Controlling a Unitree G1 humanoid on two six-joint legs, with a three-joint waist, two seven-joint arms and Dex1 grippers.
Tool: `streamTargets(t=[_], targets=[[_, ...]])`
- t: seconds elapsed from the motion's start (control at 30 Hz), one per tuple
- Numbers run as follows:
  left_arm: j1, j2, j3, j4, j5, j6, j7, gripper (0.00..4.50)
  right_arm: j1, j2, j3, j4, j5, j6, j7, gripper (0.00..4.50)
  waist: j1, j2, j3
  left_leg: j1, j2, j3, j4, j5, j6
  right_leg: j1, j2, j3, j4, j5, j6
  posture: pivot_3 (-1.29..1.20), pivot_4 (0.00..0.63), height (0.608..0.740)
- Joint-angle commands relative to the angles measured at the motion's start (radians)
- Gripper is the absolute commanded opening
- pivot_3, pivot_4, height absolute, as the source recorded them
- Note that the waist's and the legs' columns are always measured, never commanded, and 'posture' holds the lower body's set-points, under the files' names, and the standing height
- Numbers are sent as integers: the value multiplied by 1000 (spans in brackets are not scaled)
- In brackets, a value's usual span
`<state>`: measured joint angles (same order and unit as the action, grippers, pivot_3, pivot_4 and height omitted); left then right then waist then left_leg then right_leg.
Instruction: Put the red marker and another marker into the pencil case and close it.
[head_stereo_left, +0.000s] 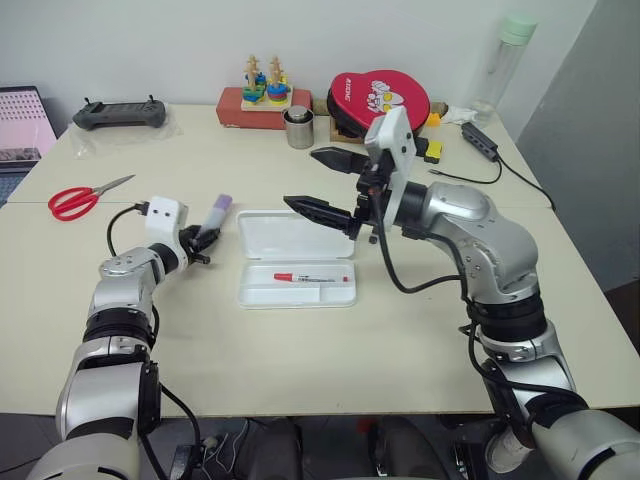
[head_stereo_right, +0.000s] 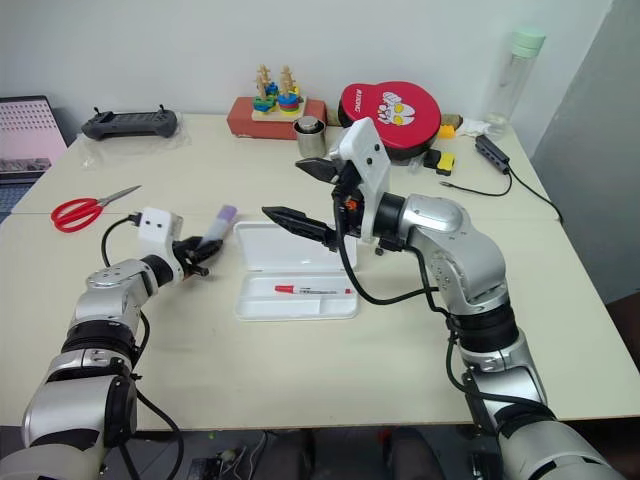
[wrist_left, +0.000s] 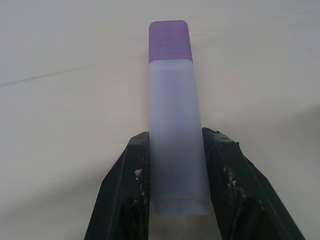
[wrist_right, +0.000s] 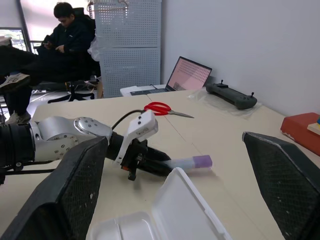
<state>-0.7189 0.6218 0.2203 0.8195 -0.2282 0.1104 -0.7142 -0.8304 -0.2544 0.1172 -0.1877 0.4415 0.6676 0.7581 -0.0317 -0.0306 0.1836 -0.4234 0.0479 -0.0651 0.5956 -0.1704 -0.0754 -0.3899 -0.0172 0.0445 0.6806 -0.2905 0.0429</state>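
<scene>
White plastic, the pencil case (head_stereo_left: 297, 258) lies open on the table (head_stereo_left: 330, 350), lid back, with the red marker (head_stereo_left: 312, 278) inside its tray. Just left of it, the left gripper (head_stereo_left: 203, 243) clamps the lavender highlighter (head_stereo_left: 215, 216), purple cap pointing away. Above the case, the right gripper (head_stereo_left: 325, 182) hangs with its 2 fingers spread wide, holding nothing. Lettering on the red heart-shaped pouch (head_stereo_left: 380, 100) is too small to read.

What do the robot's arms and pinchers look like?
Both arms are shiny silver metal with black rings at the joints. Each wrist carries a white boxy camera block, and black cables loop alongside. The left gripper and right gripper each have two pointed black fingers with a rough, scuffed surface.
</scene>
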Motion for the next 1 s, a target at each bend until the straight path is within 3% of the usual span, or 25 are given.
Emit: streamTargets(t=[0.03,0.13,0.3,0.6,1.0], targets=[[8,78,41,-441,-218,64,-276,1206,14,-82,-91,-111,115,67,49,4500,6,-2,0,-3,0,-2,0,0,0,-1,0,-2,-1,0,0,0,150,740],[105,188,-58,-673,-243,156,-466,1206,48,-171,-121,-169,192,130,101,4500,1,-1,0,-5,-2,-3,0,0,-1,0,-2,-3,-3,0,0,0,150,740],[211,292,-213,-805,-141,149,-585,1206,100,-262,-88,-192,195,167,112,4500,-2,5,-1,5,-1,3,-3,-1,0,3,-2,1,-2,-3,-4,0,150,740],[224,306,-381,-686,57,11,-648,1206,143,-268,-67,-229,188,185,54,4500,-4,5,0,4,2,3,-2,0,1,1,2,3,-1,-6,1,0,150,740],[196,284,-403,-616,94,-50,-698,1206,173,-269,-59,-260,196,198,16,4500,-1,5,0,2,2,3,-2,0,1,0,2,2,-1,-6,0,0,150,740]])
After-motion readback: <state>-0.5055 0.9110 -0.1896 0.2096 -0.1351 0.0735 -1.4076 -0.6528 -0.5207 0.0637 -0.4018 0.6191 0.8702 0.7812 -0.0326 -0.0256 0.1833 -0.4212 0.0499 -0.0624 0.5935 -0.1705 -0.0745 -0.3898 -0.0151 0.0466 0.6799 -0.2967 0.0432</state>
